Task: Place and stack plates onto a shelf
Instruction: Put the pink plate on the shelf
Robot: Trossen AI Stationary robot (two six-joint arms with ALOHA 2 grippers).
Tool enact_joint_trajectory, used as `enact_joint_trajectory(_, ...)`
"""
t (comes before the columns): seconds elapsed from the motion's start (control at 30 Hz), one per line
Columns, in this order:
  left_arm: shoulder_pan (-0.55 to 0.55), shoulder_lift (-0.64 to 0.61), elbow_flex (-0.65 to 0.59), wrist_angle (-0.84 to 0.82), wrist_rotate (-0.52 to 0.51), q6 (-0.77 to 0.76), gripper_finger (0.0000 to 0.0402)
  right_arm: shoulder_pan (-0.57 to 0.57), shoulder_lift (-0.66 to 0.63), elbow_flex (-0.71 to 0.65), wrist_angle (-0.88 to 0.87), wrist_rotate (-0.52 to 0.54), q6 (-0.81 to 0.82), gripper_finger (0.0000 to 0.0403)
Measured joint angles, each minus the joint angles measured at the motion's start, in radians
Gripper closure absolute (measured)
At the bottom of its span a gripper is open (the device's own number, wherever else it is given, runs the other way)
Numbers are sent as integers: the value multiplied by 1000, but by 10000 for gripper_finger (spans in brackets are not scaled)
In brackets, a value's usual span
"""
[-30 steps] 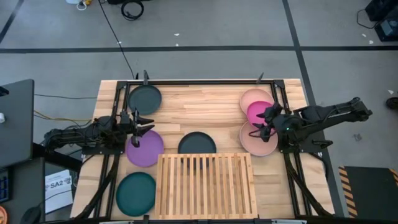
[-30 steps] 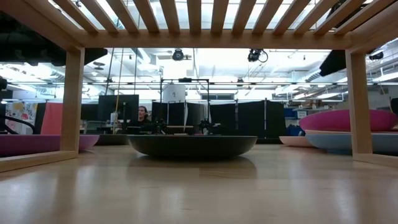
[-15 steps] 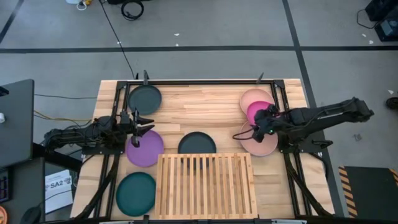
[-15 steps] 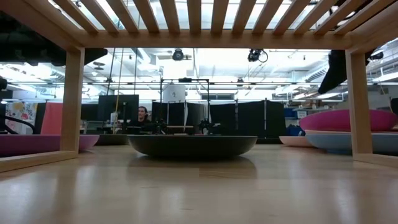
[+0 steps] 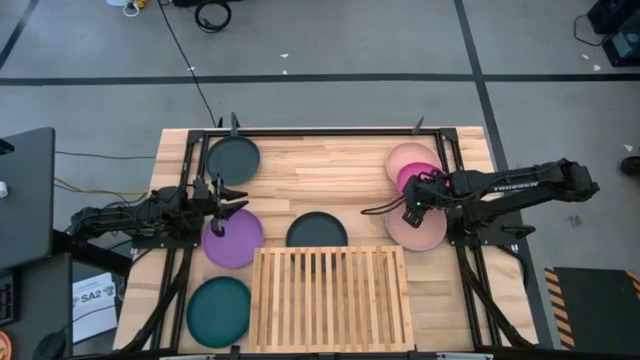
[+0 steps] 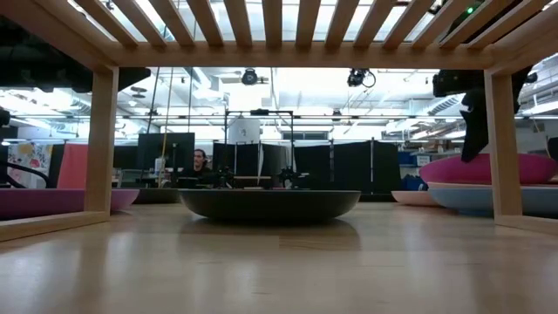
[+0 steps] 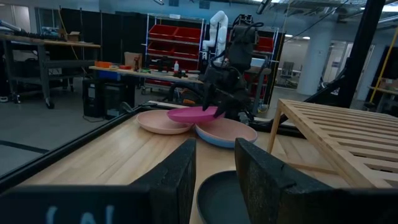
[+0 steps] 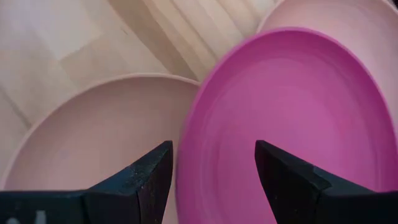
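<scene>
My right gripper (image 5: 411,204) (image 8: 211,177) points steeply down, open, just above the magenta plate (image 5: 420,178) (image 8: 292,124), near that plate's rim on its near side. The magenta plate lies tilted across two pale pink plates, a far one (image 5: 408,156) and a near one (image 5: 420,228) (image 8: 93,130). A dark plate (image 5: 317,231) (image 6: 270,202) sits just beyond the wooden shelf (image 5: 332,297). Purple (image 5: 232,240), teal (image 5: 218,311) and dark grey (image 5: 232,158) plates lie at the left. My left gripper (image 5: 225,203) (image 7: 214,180) hovers open and level by the purple plate.
Black frame rails (image 5: 452,160) run along both table sides near the arms' bases. Bare planks (image 5: 320,175) lie between the dark grey and pale pink plates. The shelf's wooden post (image 6: 501,144) stands in front of my right gripper in the low view.
My right gripper has swung toward the table's left and come down over the magenta plate, tipping from a shallow slant to pointing steeply down. It has stayed open. No plate has moved.
</scene>
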Motion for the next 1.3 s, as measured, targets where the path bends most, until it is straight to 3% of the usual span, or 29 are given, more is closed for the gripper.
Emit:
enact_joint_trajectory(0.37,0,0,0,0,0,0,285,-38,52,0,-1,-50,-3,210)
enact_joint_trajectory(0.97,0,0,0,0,0,0,285,-38,61,0,-4,-66,-8,385)
enact_joint_trajectory(1.3,0,0,0,0,0,0,285,-38,61,0,-2,-67,-30,385)
